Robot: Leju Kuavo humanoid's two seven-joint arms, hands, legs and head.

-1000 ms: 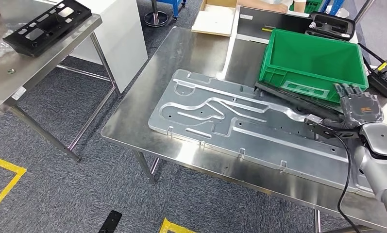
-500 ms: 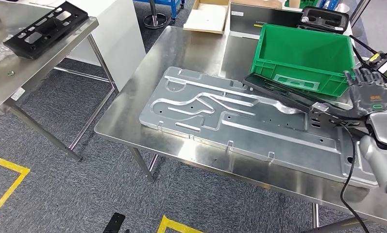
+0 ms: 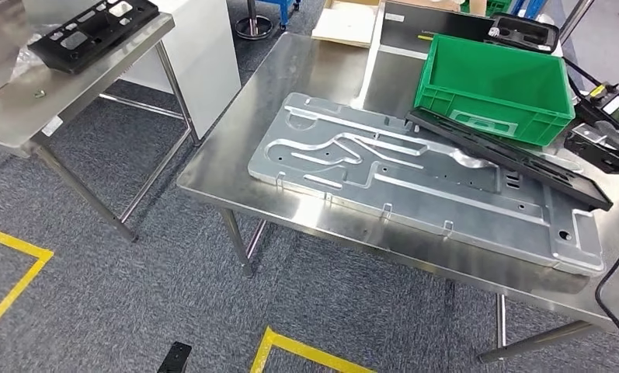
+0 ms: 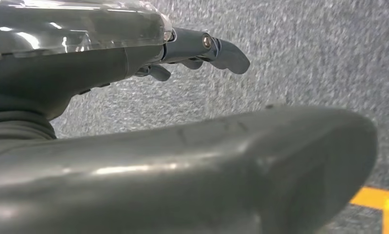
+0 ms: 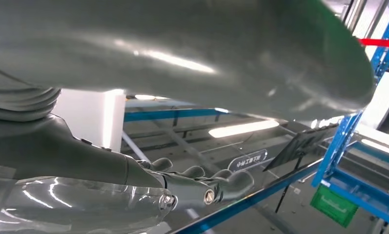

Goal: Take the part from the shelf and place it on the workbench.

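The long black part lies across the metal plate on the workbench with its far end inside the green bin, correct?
Not quite. In the head view the long black part lies across the metal plate on the workbench, but its far end sits in front of the green bin, outside it.

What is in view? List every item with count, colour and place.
workbench: one, steel, centre
metal plate: one, silver, flat on the workbench
long part: one, black, across the plate beside the crate
crate: one, green, back of the workbench
side table: one, steel, left
slotted panel: one, black, on the side table
floor tape: yellow, on grey carpet
left hand: grey, over carpet, holding nothing
right hand: grey, holding nothing
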